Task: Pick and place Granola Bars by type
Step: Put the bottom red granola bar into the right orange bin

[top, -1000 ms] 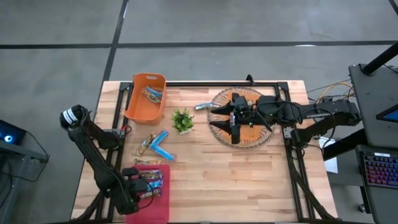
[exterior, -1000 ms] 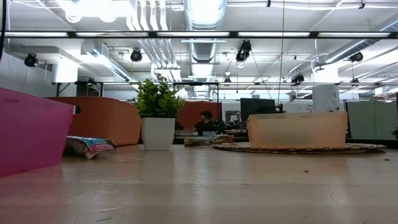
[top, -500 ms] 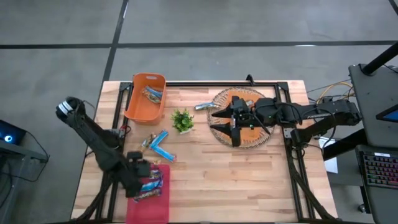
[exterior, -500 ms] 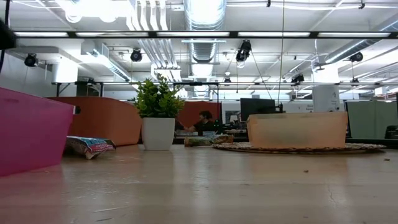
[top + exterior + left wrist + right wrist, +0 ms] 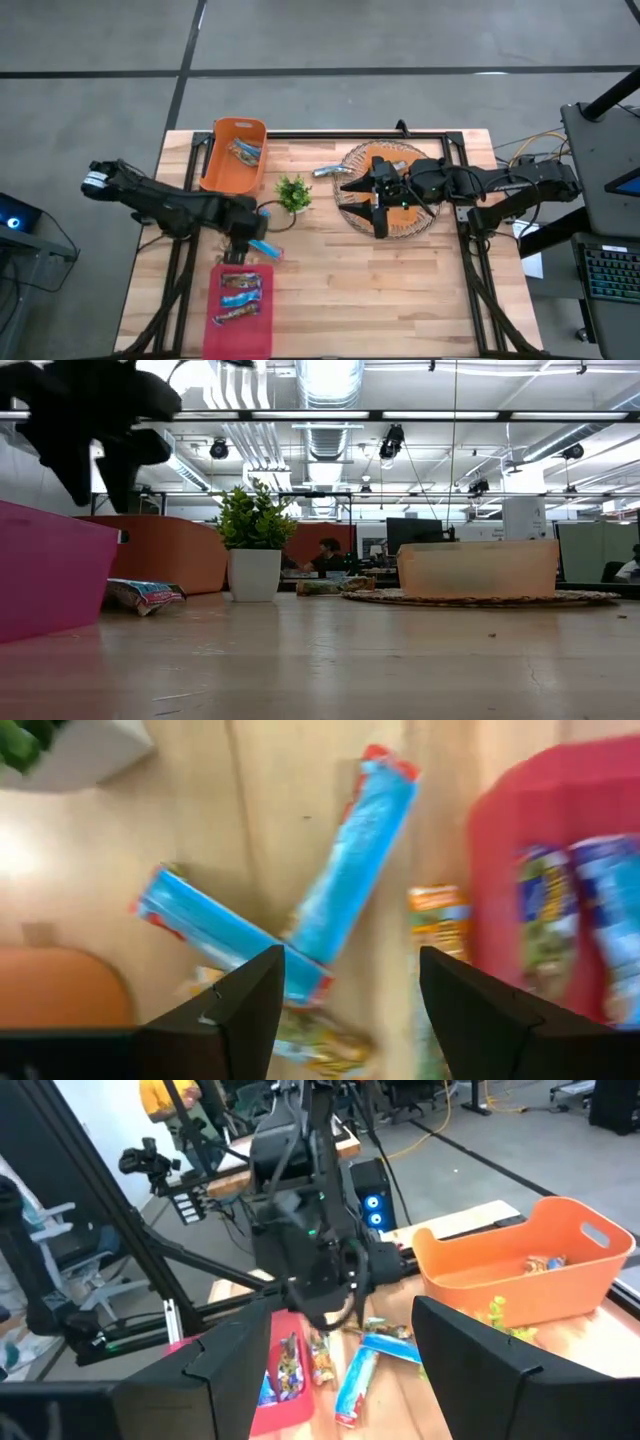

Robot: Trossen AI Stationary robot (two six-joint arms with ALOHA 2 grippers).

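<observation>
Left gripper [image 5: 243, 232] open above the loose bars.
My wrist views both show two bright blue bars [image 5: 352, 850] crossing beside the red bin [image 5: 560, 820]; right gripper [image 5: 378, 205] sits open.

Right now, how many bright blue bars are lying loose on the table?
2: both bright blue bars lie crossed on the wood beside the red bin, under the left gripper. Others may be hidden.

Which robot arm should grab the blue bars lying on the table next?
Probably the left. The left gripper hangs open right above the two bright blue bars beside the red bin. The right gripper is open too, but far off over the woven tray.
</observation>
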